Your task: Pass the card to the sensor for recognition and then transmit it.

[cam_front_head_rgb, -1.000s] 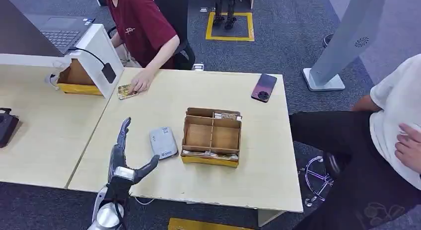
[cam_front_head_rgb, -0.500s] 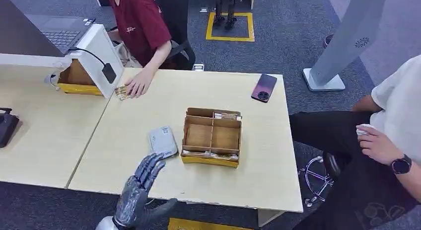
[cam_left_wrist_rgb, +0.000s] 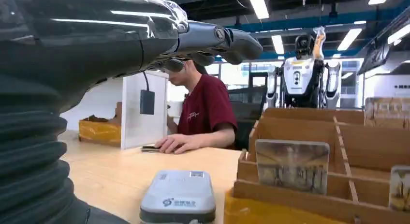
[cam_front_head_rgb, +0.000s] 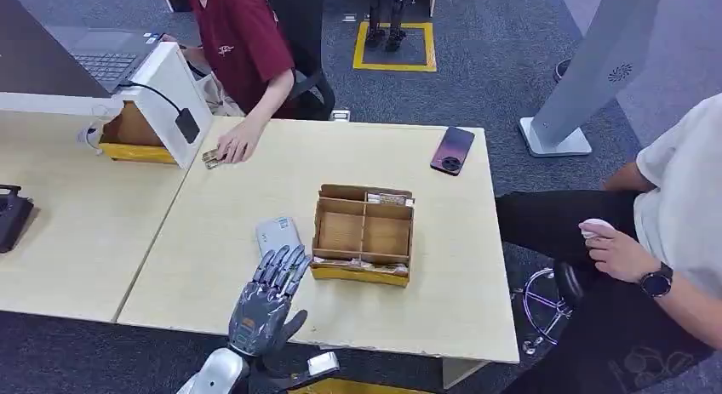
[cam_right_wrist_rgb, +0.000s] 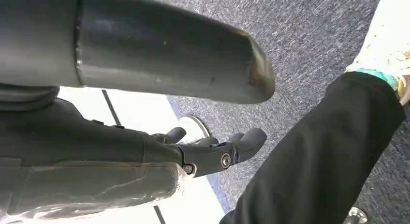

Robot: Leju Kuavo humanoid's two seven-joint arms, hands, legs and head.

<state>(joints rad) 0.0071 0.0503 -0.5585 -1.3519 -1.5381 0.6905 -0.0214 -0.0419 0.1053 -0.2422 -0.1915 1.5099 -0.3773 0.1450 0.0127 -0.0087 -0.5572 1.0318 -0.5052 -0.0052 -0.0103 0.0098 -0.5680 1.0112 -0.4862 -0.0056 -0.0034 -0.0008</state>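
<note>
Left hand (cam_front_head_rgb: 266, 299) raised over near edge of counter (cam_front_head_rgb: 255, 181), fingers spread and extended, empty, fingertips reaching over near end of grey sensor (cam_front_head_rgb: 277, 235). In left wrist view, sensor (cam_left_wrist_rgb: 178, 196) flat on counter, just beside yellow front wall of cardboard box (cam_left_wrist_rgb: 309, 185). Cardboard box (cam_front_head_rgb: 364, 234) mid-counter, divided into compartments. Cards standing upright in near slot: one card (cam_left_wrist_rgb: 292, 166) facing the camera, another partly cut off at frame edge. More cards (cam_front_head_rgb: 390, 198) in far right compartment.

Right hand (cam_right_wrist_rgb: 212, 149) hanging low above carpet, fingers loosely extended, empty.

Person in red shirt (cam_front_head_rgb: 243, 37) at far side, hand resting on small item (cam_front_head_rgb: 213, 157) beside white stand (cam_front_head_rgb: 174, 96). Dark phone (cam_front_head_rgb: 452, 150) near far right corner. Second person's hand (cam_front_head_rgb: 617, 254) at right, off counter.
</note>
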